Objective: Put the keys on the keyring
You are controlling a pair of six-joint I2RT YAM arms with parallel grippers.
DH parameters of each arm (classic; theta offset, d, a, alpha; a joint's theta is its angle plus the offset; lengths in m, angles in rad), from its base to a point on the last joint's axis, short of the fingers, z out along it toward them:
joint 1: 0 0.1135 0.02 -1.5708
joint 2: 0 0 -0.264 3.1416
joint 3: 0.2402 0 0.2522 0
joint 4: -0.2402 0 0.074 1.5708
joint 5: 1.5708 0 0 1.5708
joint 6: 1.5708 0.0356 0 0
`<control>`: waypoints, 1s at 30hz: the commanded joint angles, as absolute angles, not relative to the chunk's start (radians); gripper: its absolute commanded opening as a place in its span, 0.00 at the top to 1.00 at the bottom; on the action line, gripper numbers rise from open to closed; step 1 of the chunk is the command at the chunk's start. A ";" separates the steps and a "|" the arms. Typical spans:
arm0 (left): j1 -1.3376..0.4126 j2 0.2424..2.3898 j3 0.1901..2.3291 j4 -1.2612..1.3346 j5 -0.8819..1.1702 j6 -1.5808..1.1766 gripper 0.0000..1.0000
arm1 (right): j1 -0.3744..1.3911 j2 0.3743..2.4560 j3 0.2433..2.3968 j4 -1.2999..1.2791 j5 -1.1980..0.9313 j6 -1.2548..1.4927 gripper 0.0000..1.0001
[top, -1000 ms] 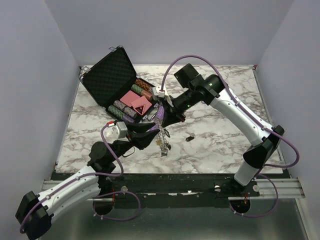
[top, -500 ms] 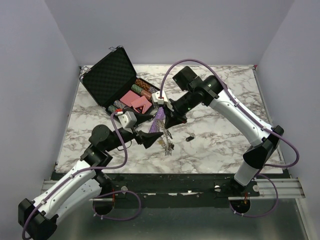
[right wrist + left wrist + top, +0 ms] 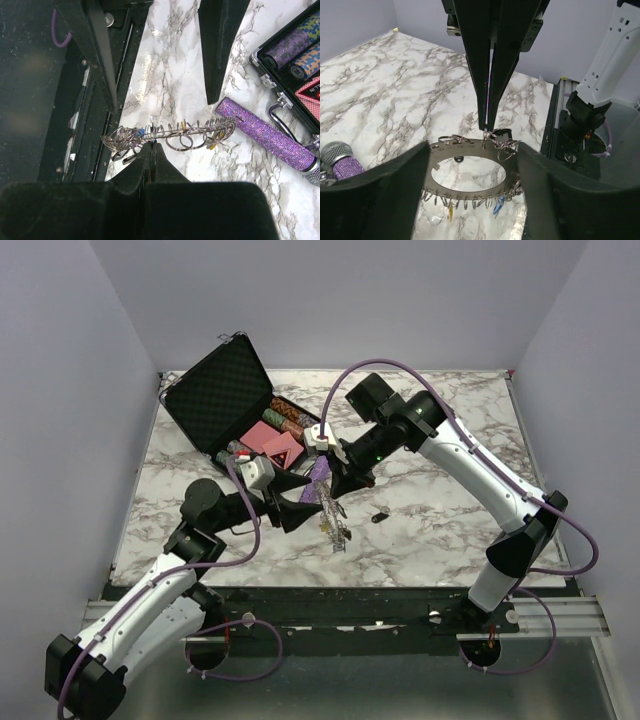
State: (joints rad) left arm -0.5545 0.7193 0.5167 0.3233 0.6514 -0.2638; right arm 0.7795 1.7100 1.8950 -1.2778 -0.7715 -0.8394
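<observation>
The keyring (image 3: 470, 149) is a flat silver ring plate edged with many small split rings. It hangs on edge from my right gripper (image 3: 152, 145), which is shut on one split ring at its rim. Small keys with a blue cap (image 3: 499, 205) and a yellow cap (image 3: 451, 214) dangle from its lower edge. My left gripper (image 3: 300, 506) is open, its fingers (image 3: 395, 190) standing wide on either side of the plate without touching it. A loose black-headed key (image 3: 379, 516) lies on the marble to the right of the keyring (image 3: 333, 520).
A purple glittery tube (image 3: 265, 132) lies just behind the keyring. An open black case (image 3: 225, 400) with poker chips and cards stands at the back left. The marble table (image 3: 450, 530) ends at a dark rail along the near edge.
My left gripper has opened wide. The keyring stays pinched in the right gripper and has shifted slightly.
</observation>
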 commanded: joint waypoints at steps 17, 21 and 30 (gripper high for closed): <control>-0.532 0.828 0.587 0.403 0.824 -0.305 0.60 | 0.793 1.715 1.913 -1.276 -0.788 -0.836 1.00; -0.532 0.842 0.592 0.410 0.828 -0.307 0.62 | 0.793 1.720 1.914 -1.275 -0.793 -0.833 1.00; -0.532 0.871 0.606 0.408 0.841 -0.310 0.69 | 0.795 1.720 1.914 -1.273 -0.796 -0.830 1.00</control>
State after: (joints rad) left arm -0.5373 0.8604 0.5663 0.3805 0.7990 -0.3042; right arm 0.7864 1.7100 1.8950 -1.2774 -0.7719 -0.8387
